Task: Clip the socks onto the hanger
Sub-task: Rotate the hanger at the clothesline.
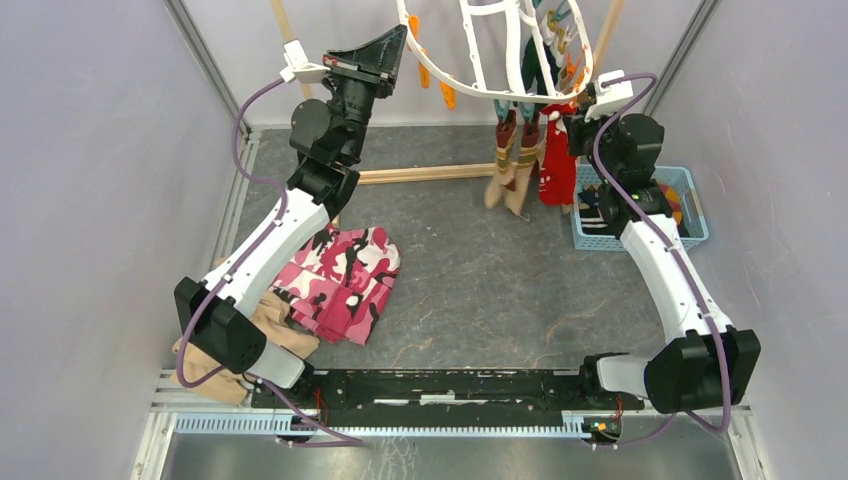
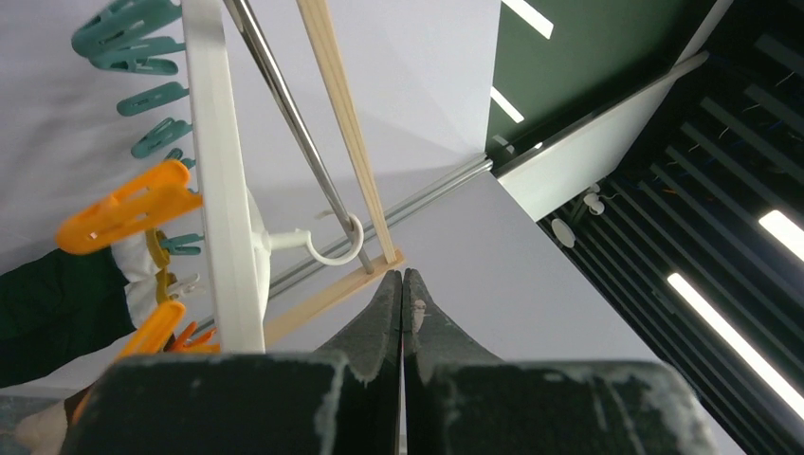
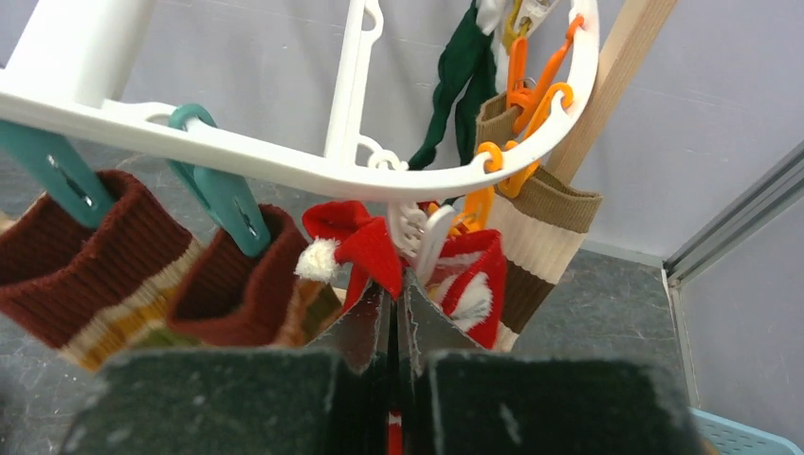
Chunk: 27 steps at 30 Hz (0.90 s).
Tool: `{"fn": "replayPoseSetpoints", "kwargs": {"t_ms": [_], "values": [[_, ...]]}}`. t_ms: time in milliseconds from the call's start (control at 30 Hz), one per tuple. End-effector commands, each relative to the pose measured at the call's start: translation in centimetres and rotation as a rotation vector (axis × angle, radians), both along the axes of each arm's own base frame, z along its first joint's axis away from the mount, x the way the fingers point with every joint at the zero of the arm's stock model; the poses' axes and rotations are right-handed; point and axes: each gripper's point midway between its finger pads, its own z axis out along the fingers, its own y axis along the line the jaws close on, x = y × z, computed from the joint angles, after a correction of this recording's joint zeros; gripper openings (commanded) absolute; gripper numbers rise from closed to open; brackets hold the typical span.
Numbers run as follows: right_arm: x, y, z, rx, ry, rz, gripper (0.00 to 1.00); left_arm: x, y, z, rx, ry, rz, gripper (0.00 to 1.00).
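Observation:
The white oval hanger [image 1: 500, 95] hangs at the top centre with orange and teal clips. Two maroon yellow-striped socks [image 1: 510, 160] and a red sock with white pattern [image 1: 557, 165] hang from its near rim. My right gripper [image 1: 572, 115] is shut on the red sock [image 3: 469, 284] just under the rim [image 3: 284, 156], beside a white clip [image 3: 417, 232]; red fabric shows between the jaws. Teal clips [image 3: 223, 204] hold the maroon socks [image 3: 85, 265]. My left gripper [image 1: 398, 38] is shut and empty [image 2: 402, 280], raised beside the hanger's left bar [image 2: 223, 190].
A pink camouflage cloth [image 1: 345, 280] and a tan cloth [image 1: 255, 340] lie left of centre by the left arm. A blue basket [image 1: 650, 210] with socks stands at the right. The wooden rack's base bar [image 1: 430, 175] crosses the back; its pole [image 2: 341, 123] rises near my left fingers.

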Motion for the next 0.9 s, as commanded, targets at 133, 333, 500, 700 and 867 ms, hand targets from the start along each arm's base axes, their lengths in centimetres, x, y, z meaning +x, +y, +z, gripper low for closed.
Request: {"fn": "replayPoseSetpoints", "kwargs": {"t_ms": [133, 333, 500, 700, 867], "values": [[-1.6, -0.7, 1.7, -0.002, -0.048, 0.049, 0.0, -3.1, 0.9, 1.8, 0.175, -0.131, 0.064, 0.33], [-2.2, -0.6, 1.3, 0.01, -0.041, 0.074, 0.0, -5.4, 0.6, 0.7, 0.706, -0.368, 0.188, 0.67], [-2.6, -0.7, 0.7, 0.013, -0.032, 0.082, 0.0, -4.4, 0.9, -3.2, 1.058, -0.458, 0.134, 0.82], [-3.2, -0.9, 0.2, 0.007, -0.02, 0.098, 0.0, -1.5, 4.6, -5.8, 1.057, -0.534, 0.034, 0.79], [-4.0, -1.1, 0.3, -0.005, -0.03, 0.104, 0.0, 0.4, 5.2, -4.2, 0.879, -0.538, -0.041, 0.84]]}}
